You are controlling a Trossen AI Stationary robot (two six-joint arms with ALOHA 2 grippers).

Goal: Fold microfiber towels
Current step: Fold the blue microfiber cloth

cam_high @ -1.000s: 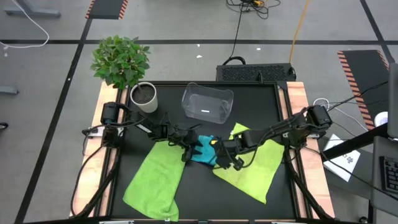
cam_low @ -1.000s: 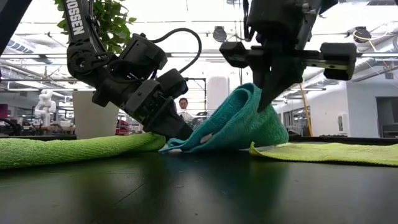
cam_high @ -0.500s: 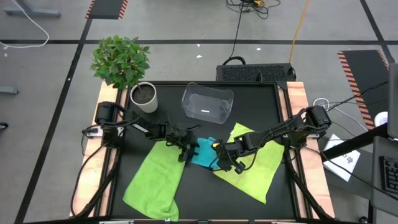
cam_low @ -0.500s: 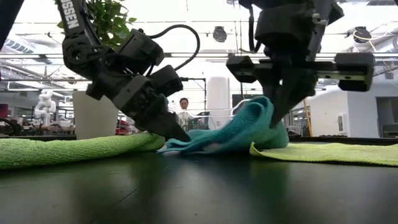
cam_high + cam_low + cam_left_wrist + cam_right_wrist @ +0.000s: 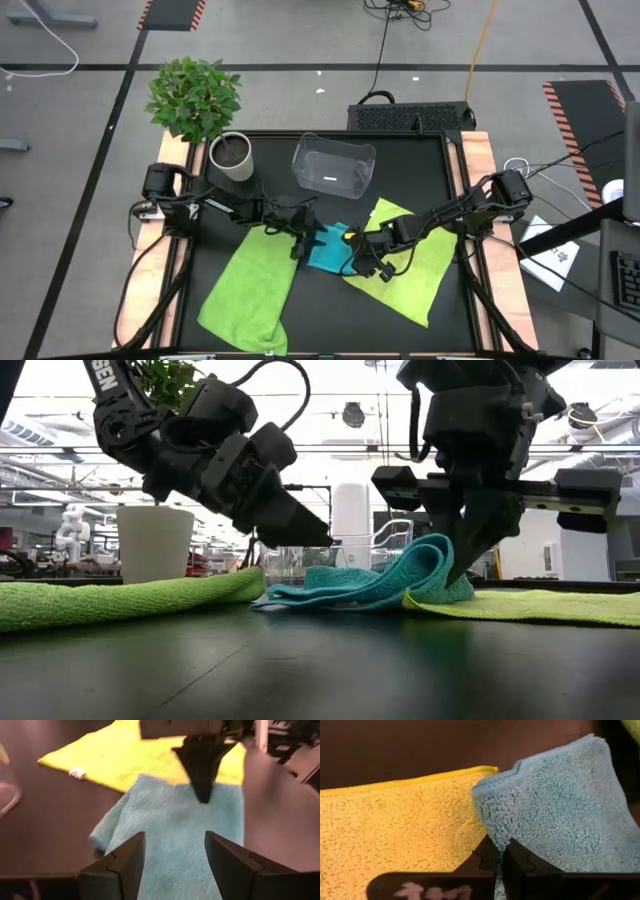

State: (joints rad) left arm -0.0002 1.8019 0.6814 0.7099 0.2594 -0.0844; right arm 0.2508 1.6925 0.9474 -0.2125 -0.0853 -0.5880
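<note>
**Right fingers pinched the turquoise towel; left fingers hung open above it**

The turquoise towel (image 5: pixel 325 247) lay at the middle of the black table (image 5: pixel 420 160), between two lime-green towels. The left green towel (image 5: pixel 250 285) spread toward the table's near left corner, and the right green towel (image 5: pixel 410 270) lay at an angle on the right side. In the low view the turquoise towel (image 5: pixel 370 582) sat in a low rumpled heap, with one edge drawn up into a fold on its right side and its other end resting against the left green towel (image 5: pixel 110 600).

The right gripper (image 5: pixel 468 565) stood point-down on that raised fold. In the right wrist view its fingers (image 5: pixel 520 857) were closed nearly together, with a thin edge of the turquoise towel (image 5: pixel 555 805) caught between them, and the right green towel (image 5: pixel 395 825) just beside it. The high view placed the right gripper (image 5: pixel 362 258) at the turquoise towel's right edge, where it met the right green towel.

The left gripper (image 5: pixel 305 532) hung tilted above the towel's left end, clear of the cloth in the low view. In the left wrist view its fingers (image 5: pixel 127 862) stood well apart with nothing between them, and the turquoise towel (image 5: pixel 175 835) lay flat beneath the gap. The right gripper's closed tip (image 5: pixel 202 770) came down on the towel's far side.

A clear plastic bin (image 5: pixel 333 163) stood behind the towels toward the table's back edge, and a potted plant (image 5: pixel 205 115) stood at the back left corner.
</note>
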